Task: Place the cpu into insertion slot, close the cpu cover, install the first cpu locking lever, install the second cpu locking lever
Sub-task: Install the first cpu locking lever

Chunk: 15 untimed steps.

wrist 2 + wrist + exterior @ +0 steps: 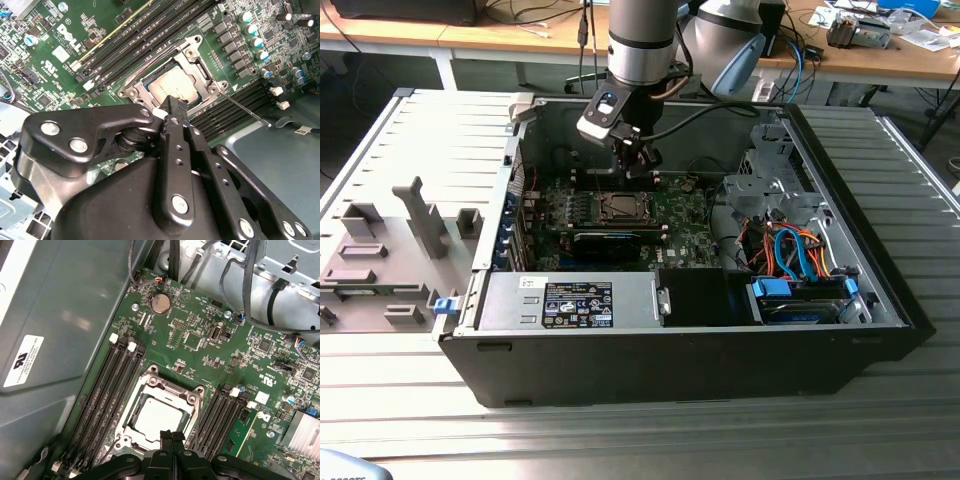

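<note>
While in insertion slot (pixel 131 411) — pale cpu (pixel 157 420).

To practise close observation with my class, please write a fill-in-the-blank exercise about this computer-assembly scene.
The pale cpu lies inside the window of the silvery cpu ___.
The gripper hovers near the cpu with its fingers ___.
Long black memory slots run along ___ sides of the cpu.
The circuit board is coloured ___.
Missing words: cover, shut, both, green.
</note>
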### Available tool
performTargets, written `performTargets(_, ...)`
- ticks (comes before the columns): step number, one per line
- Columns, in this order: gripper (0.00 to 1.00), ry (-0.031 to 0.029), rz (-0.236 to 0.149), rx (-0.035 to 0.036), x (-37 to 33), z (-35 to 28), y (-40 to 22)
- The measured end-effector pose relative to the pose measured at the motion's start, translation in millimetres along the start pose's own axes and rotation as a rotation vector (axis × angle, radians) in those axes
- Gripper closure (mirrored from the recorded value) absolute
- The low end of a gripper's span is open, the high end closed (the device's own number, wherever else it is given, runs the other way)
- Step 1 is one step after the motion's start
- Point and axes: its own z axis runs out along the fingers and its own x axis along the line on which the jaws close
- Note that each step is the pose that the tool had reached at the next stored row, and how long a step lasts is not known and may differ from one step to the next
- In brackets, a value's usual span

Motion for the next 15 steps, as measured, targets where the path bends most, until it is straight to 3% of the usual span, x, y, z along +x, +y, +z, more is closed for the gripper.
performTargets(15,0.89,-0.0008,-0.036,-0.0003,0.0,0.0,0.0)
